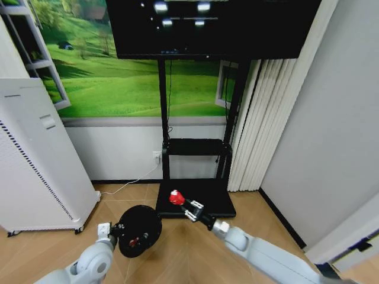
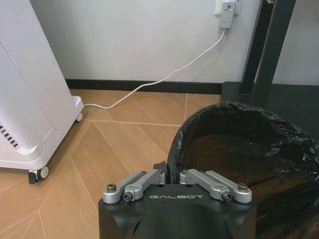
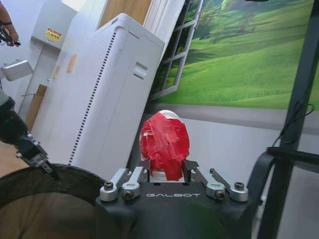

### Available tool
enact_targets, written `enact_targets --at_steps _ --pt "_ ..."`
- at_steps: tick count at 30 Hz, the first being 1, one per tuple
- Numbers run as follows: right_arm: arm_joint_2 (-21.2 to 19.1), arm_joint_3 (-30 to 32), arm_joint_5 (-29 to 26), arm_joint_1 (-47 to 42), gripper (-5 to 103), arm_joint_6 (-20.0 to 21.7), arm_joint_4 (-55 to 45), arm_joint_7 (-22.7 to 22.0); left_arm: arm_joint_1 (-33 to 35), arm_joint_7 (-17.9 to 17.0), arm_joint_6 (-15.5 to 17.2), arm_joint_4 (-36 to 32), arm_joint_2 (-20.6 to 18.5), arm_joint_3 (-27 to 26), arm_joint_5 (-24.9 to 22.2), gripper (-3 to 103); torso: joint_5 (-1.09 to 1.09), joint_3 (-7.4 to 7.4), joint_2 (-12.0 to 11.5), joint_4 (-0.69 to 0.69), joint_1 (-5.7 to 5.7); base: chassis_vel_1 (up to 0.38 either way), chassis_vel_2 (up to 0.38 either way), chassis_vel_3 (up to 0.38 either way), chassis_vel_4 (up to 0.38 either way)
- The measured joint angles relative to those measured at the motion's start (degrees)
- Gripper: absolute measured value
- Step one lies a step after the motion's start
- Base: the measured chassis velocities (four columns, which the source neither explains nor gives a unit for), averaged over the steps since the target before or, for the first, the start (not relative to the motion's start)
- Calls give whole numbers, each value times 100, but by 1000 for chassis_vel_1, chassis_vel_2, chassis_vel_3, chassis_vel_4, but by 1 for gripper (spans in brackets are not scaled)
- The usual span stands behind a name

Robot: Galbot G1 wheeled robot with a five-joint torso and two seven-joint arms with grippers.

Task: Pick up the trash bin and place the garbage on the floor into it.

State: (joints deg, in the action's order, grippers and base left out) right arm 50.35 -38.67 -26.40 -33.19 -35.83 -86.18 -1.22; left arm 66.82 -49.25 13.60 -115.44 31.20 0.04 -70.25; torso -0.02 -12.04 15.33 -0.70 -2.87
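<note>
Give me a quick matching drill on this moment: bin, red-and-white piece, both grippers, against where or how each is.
Things:
1. trash bin
2. red-and-white garbage piece
3. left gripper
4. white power cable

States:
A. clamped on the bin's rim
B. pinched in the right gripper
C. held up off the floor, bag-lined
D. running along the wall to a socket

Pairs: 1-C, 2-B, 3-A, 4-D

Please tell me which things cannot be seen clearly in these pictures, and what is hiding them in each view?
- Head view: the small things inside the trash bin are too small to identify.
- Left wrist view: the left gripper body covers the near rim; the bin bottom is cut off by the edge.
- Right wrist view: the right gripper hides the lower part of the red-and-white piece; the frame edge cuts off most of the bin.
</note>
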Motion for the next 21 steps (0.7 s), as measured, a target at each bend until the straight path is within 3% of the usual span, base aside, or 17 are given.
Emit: enact_targets --at_steps 12,21 --pt "813 -859 443 51 33 33 480 -373 97 -65 -19 30 188 -257 -144 7 1 1 0 -2 0 0 0 0 0" --pt "1361 -1187 414 216 32 19 816 -432 71 -73 -23 92 278 -258 -174 7 0 1 0 -1 0 0 0 0 0"
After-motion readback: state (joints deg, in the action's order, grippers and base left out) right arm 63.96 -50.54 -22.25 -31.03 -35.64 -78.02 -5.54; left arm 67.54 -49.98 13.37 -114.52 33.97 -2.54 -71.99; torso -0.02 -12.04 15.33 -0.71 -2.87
